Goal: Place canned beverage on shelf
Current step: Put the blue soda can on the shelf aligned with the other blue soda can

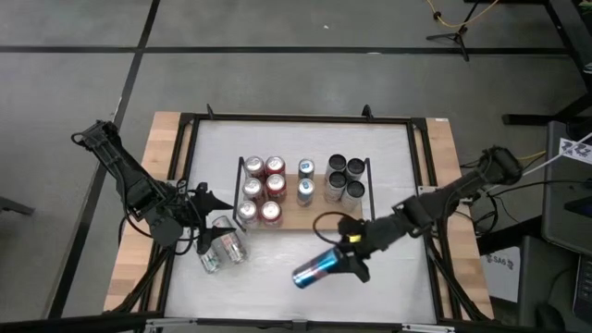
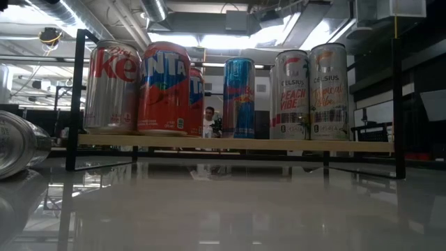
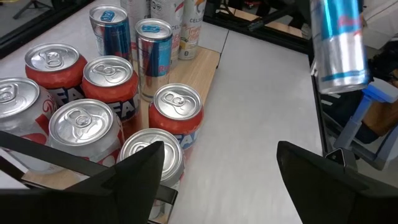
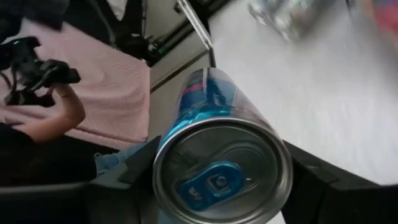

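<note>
Low view, silver can (image 2: 111, 87) far left reads "ke", red can (image 2: 164, 87) beside it "ANTA", two tall cans (image 2: 290, 94) on the right "CELSIUS", one adding "PEACH"

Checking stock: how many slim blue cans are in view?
3: one blue can and another stand on the shelf; a third lies in the right gripper. None seems hidden.
</note>
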{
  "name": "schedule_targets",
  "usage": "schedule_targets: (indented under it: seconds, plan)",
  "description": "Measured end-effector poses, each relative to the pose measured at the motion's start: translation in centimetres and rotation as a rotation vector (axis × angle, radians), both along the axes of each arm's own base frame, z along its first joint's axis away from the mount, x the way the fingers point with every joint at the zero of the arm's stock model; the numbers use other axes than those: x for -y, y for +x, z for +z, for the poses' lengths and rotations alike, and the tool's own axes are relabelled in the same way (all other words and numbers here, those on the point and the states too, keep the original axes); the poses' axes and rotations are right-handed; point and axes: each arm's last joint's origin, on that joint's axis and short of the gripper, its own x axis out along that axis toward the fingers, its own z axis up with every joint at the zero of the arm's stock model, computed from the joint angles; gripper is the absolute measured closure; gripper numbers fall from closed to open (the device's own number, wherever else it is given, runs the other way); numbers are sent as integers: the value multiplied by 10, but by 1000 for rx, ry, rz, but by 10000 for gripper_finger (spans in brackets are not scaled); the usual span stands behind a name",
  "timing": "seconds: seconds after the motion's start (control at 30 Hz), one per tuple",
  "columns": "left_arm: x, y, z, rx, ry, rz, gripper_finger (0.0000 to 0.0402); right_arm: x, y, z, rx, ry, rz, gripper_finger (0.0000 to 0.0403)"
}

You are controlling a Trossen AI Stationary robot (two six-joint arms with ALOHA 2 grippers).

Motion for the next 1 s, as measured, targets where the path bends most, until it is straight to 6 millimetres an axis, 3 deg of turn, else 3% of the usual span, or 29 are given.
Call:
schedule_targets:
  seconds: [0.17,0.47,0.63,1.0]
  plan:
    - [0,0,0,0,0,0,96,13,20,29,64,-147,71,172]
    - [0,0,0,-1,2,0,96,34,52,66,-101,-450,175,172]
    - [0,0,0,-2,2,1,96,45,73,61,-232,-578,255,172]
    - [0,0,0,-1,6,4,96,92,105,25,-431,-696,328,164]
